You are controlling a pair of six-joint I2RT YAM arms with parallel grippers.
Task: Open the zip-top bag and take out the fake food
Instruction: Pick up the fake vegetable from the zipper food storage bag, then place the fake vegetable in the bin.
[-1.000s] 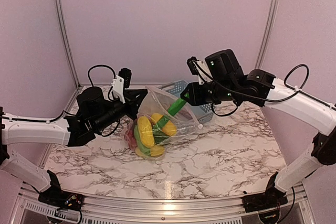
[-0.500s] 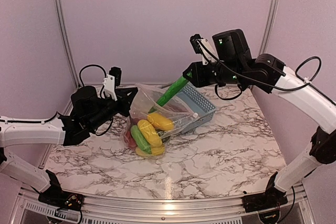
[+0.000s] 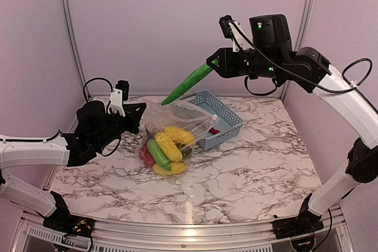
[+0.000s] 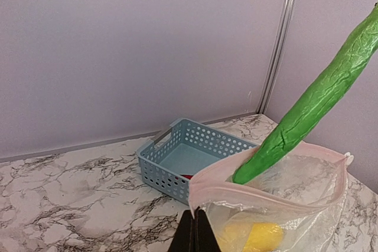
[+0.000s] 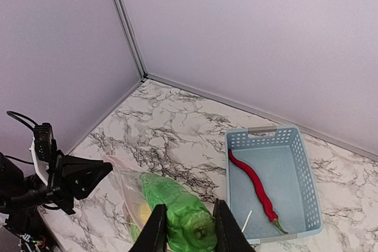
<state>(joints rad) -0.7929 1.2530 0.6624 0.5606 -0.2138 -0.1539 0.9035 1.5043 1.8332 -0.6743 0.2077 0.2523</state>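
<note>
Now the right end effector (image 3: 211, 66), gripping the green cucumber (image 3: 188, 84), has raised it nearly clear of the zip-top bag (image 3: 177, 115), high above the basket (image 3: 223, 112); the left end effector (image 3: 139, 110) stays closed on the bag's rim left of the basket, remaining fake food (image 3: 168, 146) inside

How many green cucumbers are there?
2. One long cucumber is up in the air over the zip-top bag, held by the right arm's jaws. One smaller cucumber lies inside the bag, beside the yellow pieces. More could be hidden underneath.
</note>
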